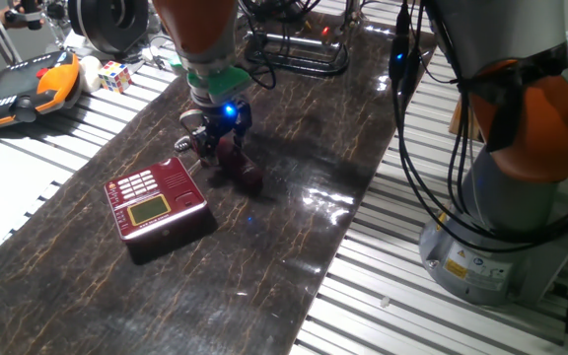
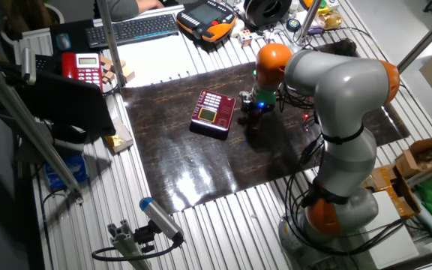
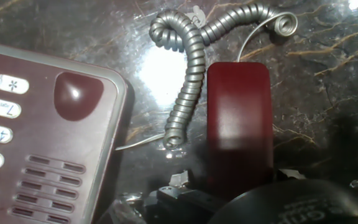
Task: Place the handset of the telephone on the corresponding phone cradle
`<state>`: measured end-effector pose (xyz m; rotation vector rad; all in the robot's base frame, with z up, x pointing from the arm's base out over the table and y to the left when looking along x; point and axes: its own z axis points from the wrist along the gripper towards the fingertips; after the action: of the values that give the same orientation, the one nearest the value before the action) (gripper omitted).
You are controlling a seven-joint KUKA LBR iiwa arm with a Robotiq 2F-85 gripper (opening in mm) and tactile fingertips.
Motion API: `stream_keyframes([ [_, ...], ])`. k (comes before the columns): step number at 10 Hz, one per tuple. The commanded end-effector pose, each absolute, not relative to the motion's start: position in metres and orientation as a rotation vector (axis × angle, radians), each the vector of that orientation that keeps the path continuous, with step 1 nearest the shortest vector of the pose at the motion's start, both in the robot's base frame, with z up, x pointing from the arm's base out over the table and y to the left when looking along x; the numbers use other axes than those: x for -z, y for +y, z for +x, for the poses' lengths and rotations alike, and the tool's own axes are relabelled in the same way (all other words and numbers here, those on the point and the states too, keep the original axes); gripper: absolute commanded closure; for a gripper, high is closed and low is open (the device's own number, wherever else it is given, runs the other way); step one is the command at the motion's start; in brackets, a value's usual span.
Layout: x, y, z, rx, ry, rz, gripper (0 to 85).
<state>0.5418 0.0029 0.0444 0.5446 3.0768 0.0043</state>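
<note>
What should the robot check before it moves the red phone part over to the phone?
1. Handset lies off the telephone, on the dark mat beside it: ok, it needs moving.
2. Gripper is down over the handset: ok.
3. Fingers closed firmly on the handset: cannot tell; the hand view shows only the handset running under the hand.
4. Curly cord is loose on the mat, not under the handset: ok.
5. Phone cradle has nothing lying in the part that shows: ok.
6. Handset lined up with the cradle: cannot tell from these views.
</note>
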Motion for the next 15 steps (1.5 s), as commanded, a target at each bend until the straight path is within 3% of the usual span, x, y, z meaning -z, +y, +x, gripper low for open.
stream_keyframes([
  [1,-0.044,0.003,0.542,-0.005,3.076,0.542,16.0],
  [7,-0.044,0.003,0.541,-0.021,3.077,0.504,35.7],
  [11,-0.061,0.008,0.542,-0.013,3.091,0.482,36.3],
  [15,-0.106,0.034,0.545,0.028,3.104,0.521,36.0],
])
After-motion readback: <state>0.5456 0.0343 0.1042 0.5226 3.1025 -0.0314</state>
